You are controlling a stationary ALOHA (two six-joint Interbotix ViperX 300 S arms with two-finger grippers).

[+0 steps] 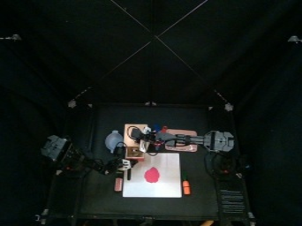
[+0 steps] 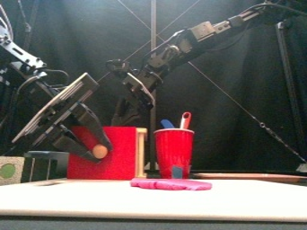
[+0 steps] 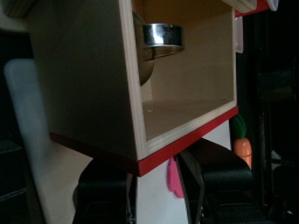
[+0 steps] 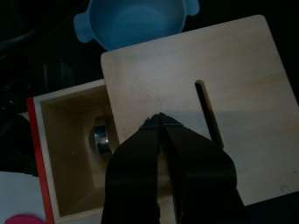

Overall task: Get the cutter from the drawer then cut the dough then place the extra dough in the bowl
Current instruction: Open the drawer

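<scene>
1. Looking down on the black table [image 1: 88,190], I saw the white cutting board [image 1: 175,166] lying flat toward the front edge.
2. Behind the board stood the pale wooden box [image 4: 222,79]. Its drawer [image 3: 187,96] was open, and the red front [image 2: 114,162] faced the front of the table.
3. From its own side, the right arm reached past the middle. The right gripper [image 4: 163,121] hung over the box's top, close to the open drawer. Its claw was clenched, the tips pressed together with nothing between them.
4. At the drawer's red front sat the left gripper [image 3: 166,175]. I could not tell whether it was grasping the front or released from it.
5. Just beside the box, on the left arm's side, sat the blue-grey bowl [image 4: 135,22].
6. In the front view, the red cup [image 2: 174,148] stood upright to the right of the red front. A blue knife [image 2: 166,124] and a red knife [image 2: 185,119] stuck out of it.
7. On the board lay the pink dough [image 2: 171,184], a flat disc in front of the cup.
8. Inside the open drawer lay the metal cutter [image 3: 163,35], at the end far from the red front and apart from both grippers.
9. One small orange toy [image 1: 185,186] lay near the board's front right corner. A pink object lay near its front left corner. The first was a carrot; the second was too small for me to name.
</scene>
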